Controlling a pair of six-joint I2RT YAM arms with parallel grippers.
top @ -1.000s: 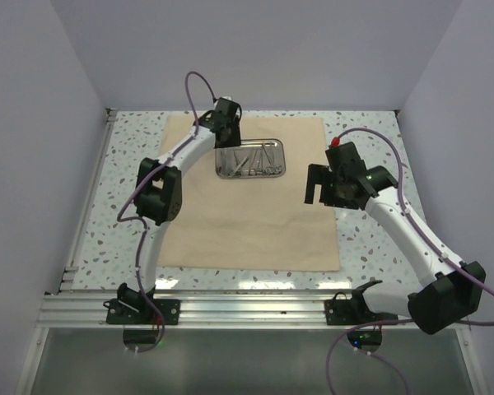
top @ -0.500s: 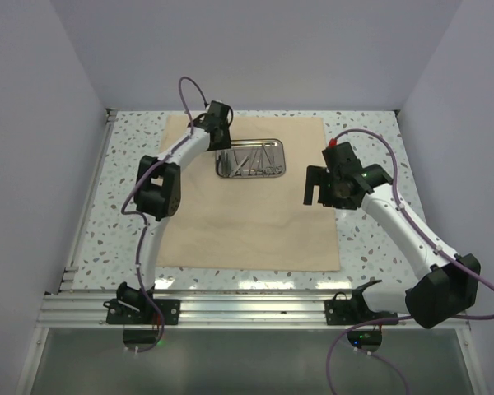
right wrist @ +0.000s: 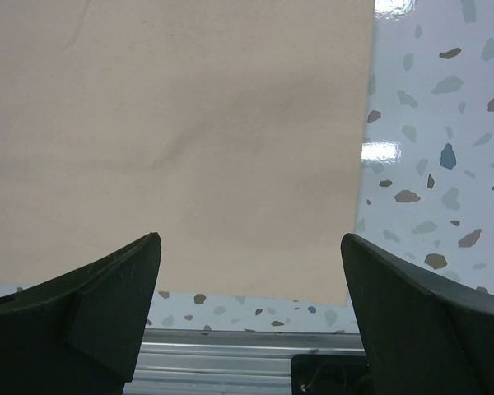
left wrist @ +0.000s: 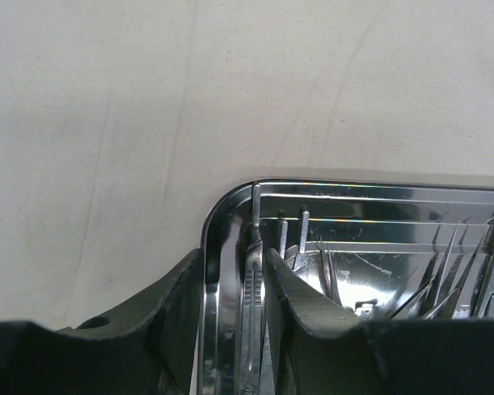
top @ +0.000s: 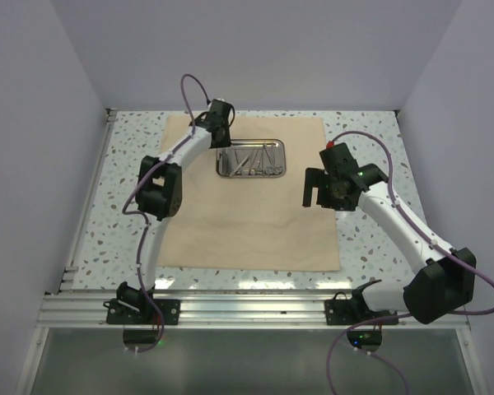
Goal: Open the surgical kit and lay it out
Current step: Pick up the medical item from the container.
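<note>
The beige cloth wrap (top: 247,222) lies spread flat on the table. The steel tray (top: 277,170) sits on its far half and holds several thin silver instruments (top: 251,158). My left gripper (top: 221,141) is at the tray's left end. In the left wrist view its jaws (left wrist: 235,257) stand narrow, one finger (left wrist: 169,309) outside the tray rim (left wrist: 218,239) and one inside. They pinch the rim and a flat silver handle (left wrist: 252,296). My right gripper (top: 316,188) hangs open and empty over the cloth's right edge (right wrist: 230,123).
The speckled tabletop (top: 370,239) shows around the cloth. Grey walls close in the far side and both sides. An aluminium rail (top: 247,309) runs along the near edge and also shows in the right wrist view (right wrist: 230,354).
My left wrist has shifted a little to the left at the tray's end. My right gripper has hardly moved. The tray has stayed in place.
</note>
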